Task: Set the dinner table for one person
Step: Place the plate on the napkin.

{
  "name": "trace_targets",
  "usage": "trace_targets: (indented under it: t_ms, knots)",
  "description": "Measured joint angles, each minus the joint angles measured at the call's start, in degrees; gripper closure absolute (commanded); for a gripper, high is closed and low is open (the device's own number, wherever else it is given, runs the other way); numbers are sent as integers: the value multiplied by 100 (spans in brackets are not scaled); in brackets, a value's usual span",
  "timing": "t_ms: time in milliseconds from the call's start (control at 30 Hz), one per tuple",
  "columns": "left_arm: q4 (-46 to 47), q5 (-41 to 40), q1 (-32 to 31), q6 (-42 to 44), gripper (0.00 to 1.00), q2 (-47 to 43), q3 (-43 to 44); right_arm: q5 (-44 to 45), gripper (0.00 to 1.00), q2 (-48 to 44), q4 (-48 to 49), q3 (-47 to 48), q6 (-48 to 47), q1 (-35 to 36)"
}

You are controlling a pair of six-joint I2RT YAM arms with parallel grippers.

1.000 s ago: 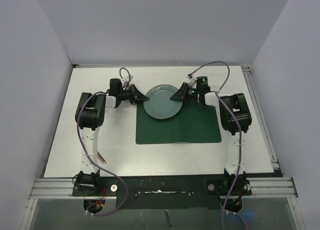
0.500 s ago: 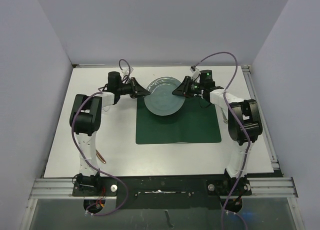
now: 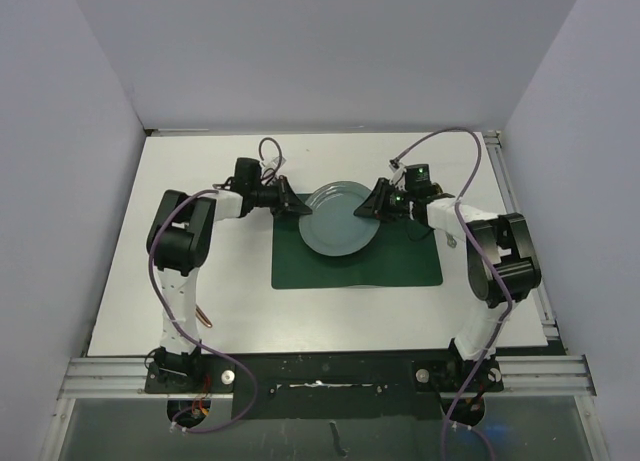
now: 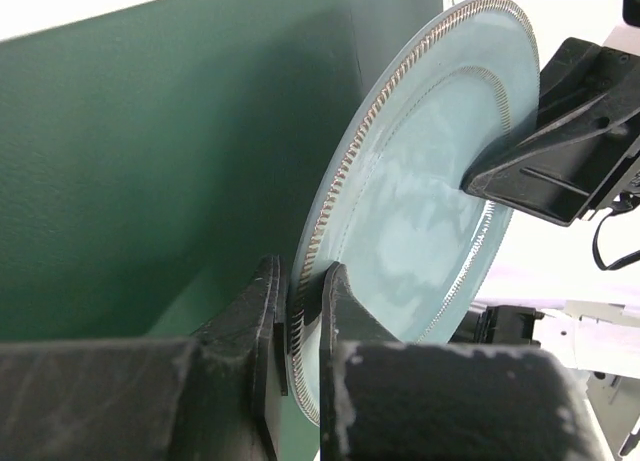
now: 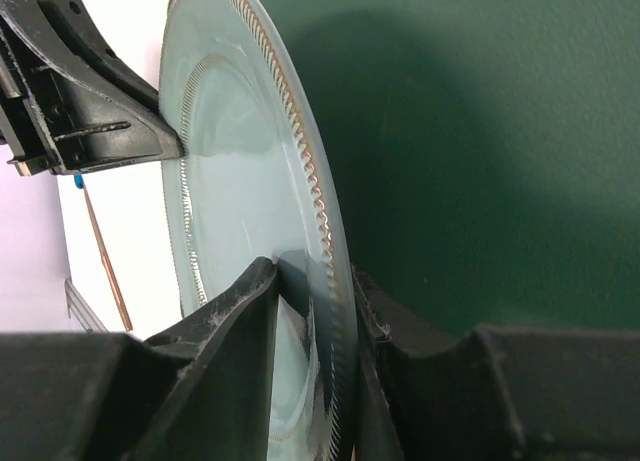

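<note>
Your left gripper [image 3: 298,209] points right, toward the other arm. It is clenched on the left rim of the pale blue-green plate [image 3: 340,221]. In its wrist camera the ribbed rim is wedged between the two black fingers [image 4: 257,316]. One finger presses the plate's upper face and the other its underside, with no gap on either side. The rest of the plate stretches away ahead of those fingertips, and at its far edge the tip of the other gripper meets it.

Below and ahead of this gripper lies the dark green placemat [image 3: 400,263]. The plate straddles the mat's edge nearest the two grippers, part over the mat and part beyond it. You cannot tell from these views whether the plate rests on the mat or hangs just above it.

Your right gripper [image 3: 361,213] points left, and its jaws straddle the plate's right rim. In its wrist camera the finger [image 5: 375,326] under the plate sits against the rim. The finger over the upper face looks slightly off the surface. Even so, this gripper is squeezing the plate, not only bracketing it.

The dinner table [image 3: 200,281], white and matte, lies under both grippers and extends beyond the placemat on every side.
</note>
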Motion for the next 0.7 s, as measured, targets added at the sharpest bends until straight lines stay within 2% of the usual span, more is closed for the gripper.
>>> trace_targets:
  t_ms: [700]
  knots:
    - [-354, -219, -461, 186, 100, 0, 234, 852, 100, -809, -675, -448, -348, 11]
